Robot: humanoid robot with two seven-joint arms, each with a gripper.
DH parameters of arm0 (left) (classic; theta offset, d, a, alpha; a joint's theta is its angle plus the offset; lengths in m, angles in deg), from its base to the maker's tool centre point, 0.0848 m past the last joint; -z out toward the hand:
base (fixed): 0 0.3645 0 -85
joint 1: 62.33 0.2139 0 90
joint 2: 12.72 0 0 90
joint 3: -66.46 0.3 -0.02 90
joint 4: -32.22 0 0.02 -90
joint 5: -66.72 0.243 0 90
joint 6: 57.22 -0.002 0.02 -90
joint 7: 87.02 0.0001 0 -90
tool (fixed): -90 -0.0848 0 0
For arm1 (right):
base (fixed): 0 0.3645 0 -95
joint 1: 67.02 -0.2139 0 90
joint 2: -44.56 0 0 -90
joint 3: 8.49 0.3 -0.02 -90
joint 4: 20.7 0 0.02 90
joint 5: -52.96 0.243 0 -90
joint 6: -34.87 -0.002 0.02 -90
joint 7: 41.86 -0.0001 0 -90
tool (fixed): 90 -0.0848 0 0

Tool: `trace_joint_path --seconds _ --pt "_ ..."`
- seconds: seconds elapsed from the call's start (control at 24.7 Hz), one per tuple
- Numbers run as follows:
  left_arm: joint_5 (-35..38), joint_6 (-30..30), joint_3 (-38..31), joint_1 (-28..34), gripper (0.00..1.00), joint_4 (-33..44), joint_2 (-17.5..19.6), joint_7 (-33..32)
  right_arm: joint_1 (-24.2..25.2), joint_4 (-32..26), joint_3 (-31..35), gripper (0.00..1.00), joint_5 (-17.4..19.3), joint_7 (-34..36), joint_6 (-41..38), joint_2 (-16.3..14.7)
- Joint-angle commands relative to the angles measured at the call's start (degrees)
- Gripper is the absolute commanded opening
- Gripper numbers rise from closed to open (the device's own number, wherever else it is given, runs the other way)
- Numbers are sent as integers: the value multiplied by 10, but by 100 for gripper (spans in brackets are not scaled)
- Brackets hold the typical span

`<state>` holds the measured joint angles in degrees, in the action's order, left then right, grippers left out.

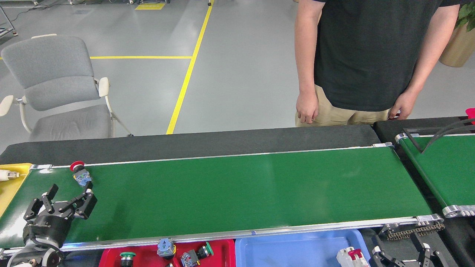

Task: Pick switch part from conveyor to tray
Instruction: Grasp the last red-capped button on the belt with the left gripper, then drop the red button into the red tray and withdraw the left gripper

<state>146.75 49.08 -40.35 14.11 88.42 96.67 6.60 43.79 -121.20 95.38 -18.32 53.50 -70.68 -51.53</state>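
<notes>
1. Yellow tray [11,183], far left edge: a white item lies on it, cut off by the frame.
2. Your left gripper [63,200], over the left end of the conveyor [241,185]: fingers spread wide, nothing between them.
3. Switch part [80,174], red cap, blue-grey body: it lies on the belt by the far rail, just beyond and slightly right of your left gripper, apart from it.
4. Red tray [222,256], near side below the belt's silver rail: it holds several switch parts, two green-capped (one partly cut off by the bottom edge).
5. Grey chair [55,85], far left on the floor behind the black table edge.
6. Blue tray [297,248], right of the red tray: a white and red part [349,256] lies at its right end.
7. Person [371,55] in a dark shirt, standing at the far side, hands hanging at the table edge.
8. Your right gripper [408,256], bottom right corner: dark and partly cut off; you cannot tell how its fingers stand.
9. Second green belt [445,174], far right, with a black curved bar on it.
</notes>
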Motion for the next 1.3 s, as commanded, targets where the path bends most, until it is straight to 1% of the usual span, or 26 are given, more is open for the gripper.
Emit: trace_joint_path --seconds 0.0,0.12,0.24,0.28,0.36,0.49,0.57,0.61,0.65,0.73,0.93,1.01,1.09,1.17,1.26 --pt "0 -36 -2 -11 100 -16 17 4 -7 -6 2 98 1 2 -18 -6" --pt "0 -63 -5 -11 100 -39 27 14 -8 -2 2 98 1 2 -56 -4" --pt "0 -83 -4 -20 99 -78 42 33 -9 0 2 98 1 2 -62 -5" --pt "0 -94 -2 -33 99 -102 49 38 -12 0 2 98 1 2 -62 -6" --pt "1 -121 3 -76 99 -176 60 48 -24 7 2 98 1 2 -70 -9" --pt "0 -145 32 -161 98 -308 90 73 -43 16 1 98 1 -1 -90 -11" --pt "-1 -146 46 -191 96 -355 95 93 -47 19 1 98 1 -1 -94 -11" --pt "0 -146 48 -197 91 -361 95 97 -47 19 0 98 1 -1 -95 -11" --pt "-2 -145 48 -197 82 -362 95 98 -47 19 0 98 1 -1 -95 -11" --pt "-3 -140 49 -197 58 -363 94 98 -47 19 0 98 1 -1 -96 -11" --pt "-3 -136 59 -196 29 -365 87 98 -47 19 0 98 1 -1 -96 -11" --pt "-4 -114 60 -193 17 -363 87 101 -45 18 0 98 1 -1 -96 -10" --pt "-3 -73 60 -184 12 -344 82 112 -42 17 0 98 1 -1 -95 -7" --pt "-2 -27 63 -154 11 -278 68 128 -41 17 5 98 1 0 -91 -6" --pt "-3 37 71 -94 11 -133 50 125 -38 17 24 98 2 0 -87 -4"
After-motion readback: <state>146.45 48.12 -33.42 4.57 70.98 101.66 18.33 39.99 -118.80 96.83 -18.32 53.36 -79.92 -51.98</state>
